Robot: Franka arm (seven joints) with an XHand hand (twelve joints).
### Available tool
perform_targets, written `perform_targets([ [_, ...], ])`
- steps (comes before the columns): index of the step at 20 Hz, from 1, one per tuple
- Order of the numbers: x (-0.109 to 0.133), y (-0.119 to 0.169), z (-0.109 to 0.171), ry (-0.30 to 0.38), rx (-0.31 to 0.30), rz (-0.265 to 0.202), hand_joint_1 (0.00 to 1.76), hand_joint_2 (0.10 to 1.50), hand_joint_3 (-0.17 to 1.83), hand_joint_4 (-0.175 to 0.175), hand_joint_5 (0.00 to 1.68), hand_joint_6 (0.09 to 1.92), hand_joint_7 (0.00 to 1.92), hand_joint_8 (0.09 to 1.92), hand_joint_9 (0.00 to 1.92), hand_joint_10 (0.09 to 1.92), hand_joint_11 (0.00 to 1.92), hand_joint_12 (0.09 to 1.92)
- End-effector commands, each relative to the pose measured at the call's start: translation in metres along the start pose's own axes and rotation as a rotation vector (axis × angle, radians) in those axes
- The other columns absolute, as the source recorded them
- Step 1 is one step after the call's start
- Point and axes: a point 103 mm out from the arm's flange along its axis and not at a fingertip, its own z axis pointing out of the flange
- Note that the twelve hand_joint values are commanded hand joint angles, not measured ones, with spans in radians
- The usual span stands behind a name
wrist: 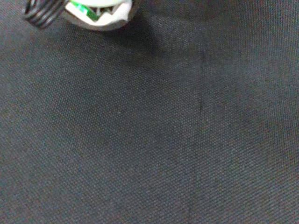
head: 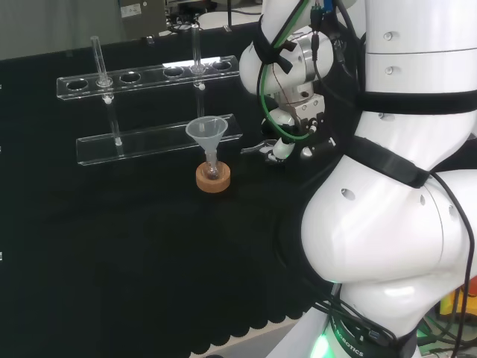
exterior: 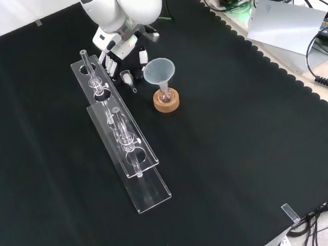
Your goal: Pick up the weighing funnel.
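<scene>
Weighing funnel (exterior: pixel 127 78) seems to lie on the black surface (exterior: pixel 243 150), a small clear piece between the rack (exterior: pixel 150 189) and the funnel (exterior: pixel 158 70) in the front view. Nearest that camera runs the long clear rack. Beyond its middle the funnel stands upright over a cork ring (exterior: pixel 167 104). Just past that lies the task's piece, and right behind it the hand (exterior: pixel 120 50) hangs low over the cloth. Its stem points toward the camera and away from the hand, with the cup end nearer the hand. The hand is partly open. I judge the grasp should come down on the cup end, across the long axis.
</scene>
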Motion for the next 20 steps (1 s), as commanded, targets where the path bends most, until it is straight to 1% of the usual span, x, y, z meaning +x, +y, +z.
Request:
perform_targets([
  [1, 0.0000, -0.0010, 0.0011, -0.007, 0.001, -0.003, 0.86, 0.60, 0.55, -0.027, 0.52, 0.80, 0.61, 0.74, 0.79, 0.54, 0.36, 1.38],
  [9, 0.0047, 0.0009, 0.0024, -0.010, 0.012, -0.018, 0.86, 0.60, 0.55, -0.027, 0.52, 0.80, 0.61, 0.75, 0.79, 0.55, 0.35, 1.38],
  [13, 0.0052, 0.0018, 0.0015, -0.012, 0.015, -0.015, 0.85, 0.60, 0.55, -0.027, 0.52, 0.80, 0.61, 0.75, 0.79, 0.55, 0.35, 1.38],
  [15, 0.0052, 0.0021, 0.0007, -0.018, 0.011, -0.010, 0.85, 0.61, 0.55, -0.023, 0.56, 0.82, 0.61, 0.75, 0.79, 0.55, 0.35, 1.38],
  [18, 0.0055, 0.0023, 0.0000, -0.041, 0.010, 0.002, 0.85, 0.67, 0.55, 0.020, 0.88, 0.79, 0.65, 0.74, 0.83, 0.55, 0.36, 1.38],
  [19, 0.0055, 0.0023, -0.0002, -0.052, 0.009, 0.006, 0.92, 0.74, 0.49, 0.079, 0.98, 0.81, 0.68, 0.73, 0.85, 0.54, 0.37, 1.37],
  [20, 0.0055, 0.0021, -0.0004, -0.060, 0.006, 0.011, 0.98, 0.80, 0.45, 0.123, 1.04, 0.83, 0.71, 0.72, 0.88, 0.54, 0.38, 1.36],
])
